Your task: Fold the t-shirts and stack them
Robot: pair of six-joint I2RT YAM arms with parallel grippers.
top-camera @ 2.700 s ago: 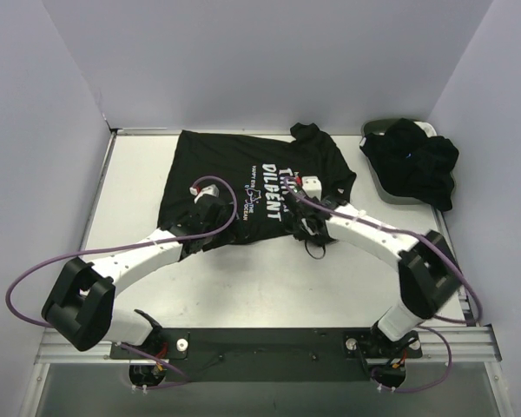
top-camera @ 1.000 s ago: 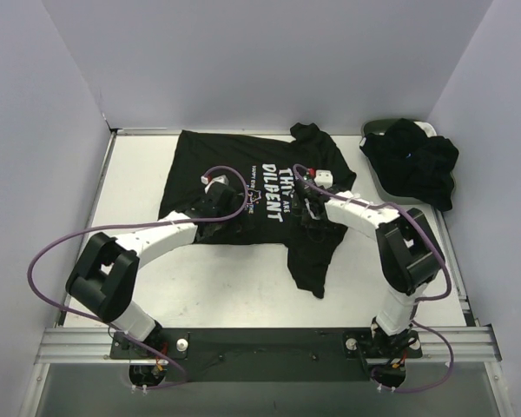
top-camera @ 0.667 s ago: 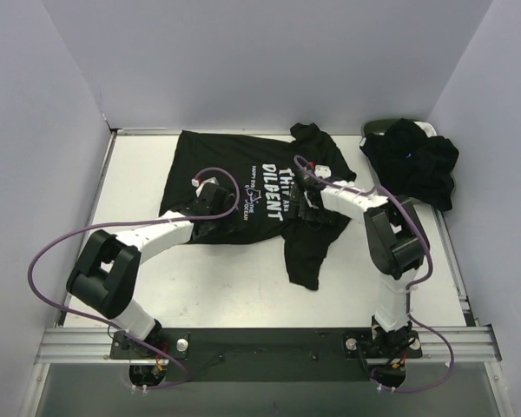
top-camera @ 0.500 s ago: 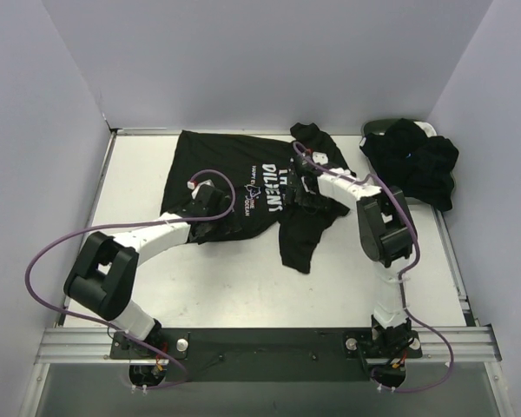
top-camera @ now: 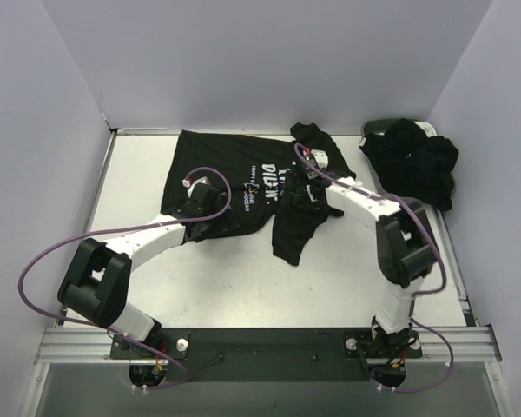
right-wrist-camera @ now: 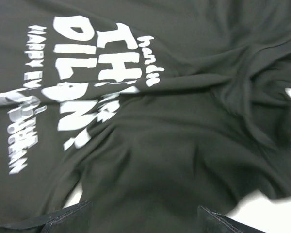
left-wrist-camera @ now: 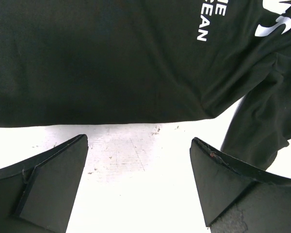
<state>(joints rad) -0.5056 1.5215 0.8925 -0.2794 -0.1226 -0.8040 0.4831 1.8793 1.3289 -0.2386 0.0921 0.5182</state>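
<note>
- While the black cloth t-shirt with white lettering point(top-camera: 217, 165) lies part-folded, left gripper point(left-wrist-camera: 139, 141) and right gripper point(right-wrist-camera: 144, 208) both stand open.
- Judged next: grasp near hem point(left-wrist-camera: 111, 116), fold across.

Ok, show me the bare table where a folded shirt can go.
Largest free patch: near table, between the left arm and right arm, in front of the printed shirt. Narrow strip between that shirt and the left wall. Crowded: far middle under the shirt; far right corner, with basket and dark clothes.

left arm point(top-camera: 152, 236), right arm point(top-camera: 362, 202): white links, black joints | cables point(top-camera: 23, 280): purple loops | left hand point(left-wrist-camera: 138, 141): black wedge fingers point(left-wrist-camera: 48, 184) | bases point(top-camera: 145, 372): 6 o'clock
</note>
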